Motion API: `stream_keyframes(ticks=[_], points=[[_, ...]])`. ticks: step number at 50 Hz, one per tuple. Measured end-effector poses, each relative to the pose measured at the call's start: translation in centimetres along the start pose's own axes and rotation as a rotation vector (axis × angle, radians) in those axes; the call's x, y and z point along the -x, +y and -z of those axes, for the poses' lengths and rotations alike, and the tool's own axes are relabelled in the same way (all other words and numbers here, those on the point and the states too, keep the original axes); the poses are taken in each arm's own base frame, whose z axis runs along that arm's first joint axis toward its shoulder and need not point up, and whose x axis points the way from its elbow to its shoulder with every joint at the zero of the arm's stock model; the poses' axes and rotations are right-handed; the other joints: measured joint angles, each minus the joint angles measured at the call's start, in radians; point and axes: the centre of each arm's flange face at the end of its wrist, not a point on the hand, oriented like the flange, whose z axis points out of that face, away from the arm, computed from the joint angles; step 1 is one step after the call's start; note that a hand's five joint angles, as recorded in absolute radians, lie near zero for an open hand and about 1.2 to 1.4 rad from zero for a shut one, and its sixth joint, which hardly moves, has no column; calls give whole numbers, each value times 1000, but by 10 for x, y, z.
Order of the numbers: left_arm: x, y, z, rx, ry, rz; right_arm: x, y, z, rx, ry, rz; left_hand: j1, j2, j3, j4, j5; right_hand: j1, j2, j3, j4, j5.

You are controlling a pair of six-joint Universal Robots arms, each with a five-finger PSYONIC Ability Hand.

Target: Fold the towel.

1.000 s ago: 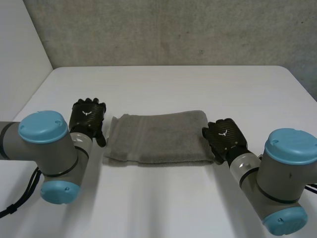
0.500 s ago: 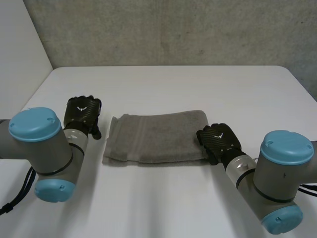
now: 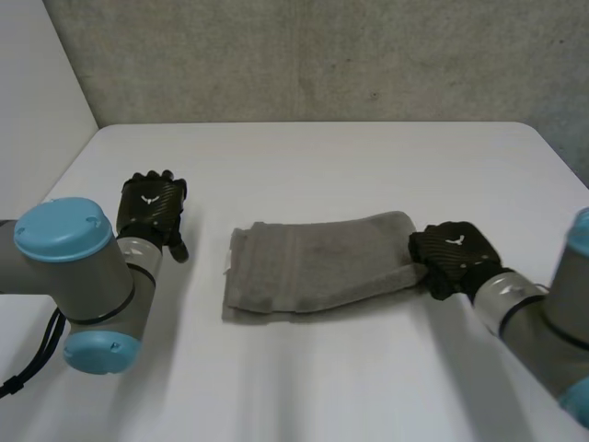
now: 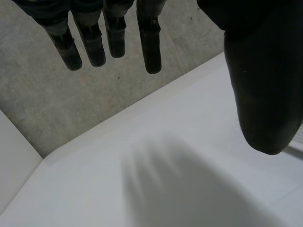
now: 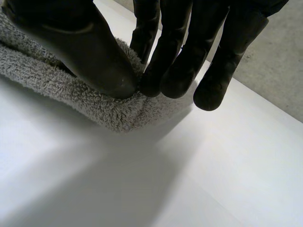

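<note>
A grey towel (image 3: 313,267), folded into a long band, lies across the middle of the white table (image 3: 313,166). My right hand (image 3: 451,258) is at the towel's right end, shut on it. In the right wrist view the thumb (image 5: 90,52) and fingers (image 5: 175,56) pinch the towel's (image 5: 94,104) near right corner, which is lifted a little off the table. My left hand (image 3: 152,210) hovers to the left of the towel, clear of it. Its fingers (image 4: 109,38) hang straight and open over bare table.
The table's far edge (image 3: 313,123) meets a grey wall. A pale panel stands at the far left. My two arms (image 3: 83,276) come in from the near corners.
My right hand closed on the towel's right end and pulled it to the right; the whole towel slid that way. My left hand drew slightly away to the left.
</note>
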Motion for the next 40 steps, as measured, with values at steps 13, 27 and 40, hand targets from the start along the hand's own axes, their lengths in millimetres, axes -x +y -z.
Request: stream_keyframes(ticks=[13,27,40], points=[[2,-18,4,-49,4,66,-26,-31,13,-48,74,189,-9,-4,-1,0,-2,10,0,0,0,0],[5,-30,7,-80,9,192,108,-83,19,-241,-157,301,-9,-4,-1,0,-2,14,10,0,0,0],[0,-30,11,-76,27,188,176,-49,30,-187,-316,358,-9,-5,-1,-4,-2,-823,-880,-892,-888,-909]])
